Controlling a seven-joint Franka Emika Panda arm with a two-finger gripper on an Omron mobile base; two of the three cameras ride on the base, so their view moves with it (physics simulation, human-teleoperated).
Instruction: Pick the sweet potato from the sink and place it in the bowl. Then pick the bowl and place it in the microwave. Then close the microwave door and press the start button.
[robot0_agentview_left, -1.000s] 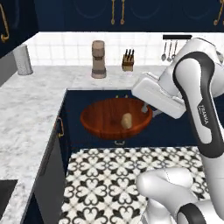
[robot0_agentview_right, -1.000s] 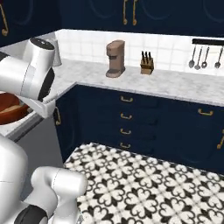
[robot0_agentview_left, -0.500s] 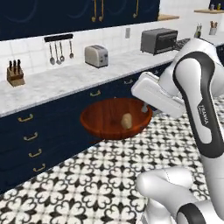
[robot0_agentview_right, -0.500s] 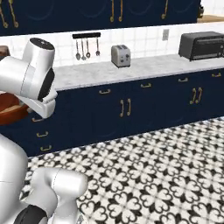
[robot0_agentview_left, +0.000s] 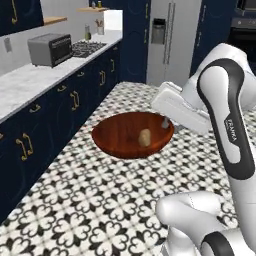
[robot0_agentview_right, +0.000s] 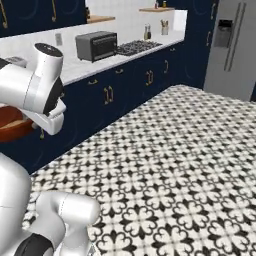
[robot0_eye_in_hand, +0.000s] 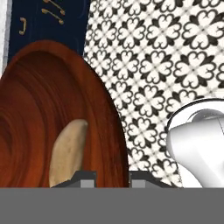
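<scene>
My gripper is shut on the right rim of the wide reddish-brown bowl and holds it level in the air over the patterned floor. The small tan sweet potato lies inside the bowl, near the gripped rim. In the hand view the bowl spreads across the left half, the sweet potato rests just beyond the fingers, and the gripper pinches the rim. From the right base view a slice of the bowl peeks out behind the arm. The sink is out of view.
A navy cabinet run with a pale counter lines the left, carrying a toaster oven and a cooktop. A grey fridge stands ahead. A dark built-in appliance is cut off at the upper right.
The whole scene has swept sideways because the base turned: coffee machine and knife block gave way to toaster oven, cooktop and fridge. The bowl and potato stay held as before.
</scene>
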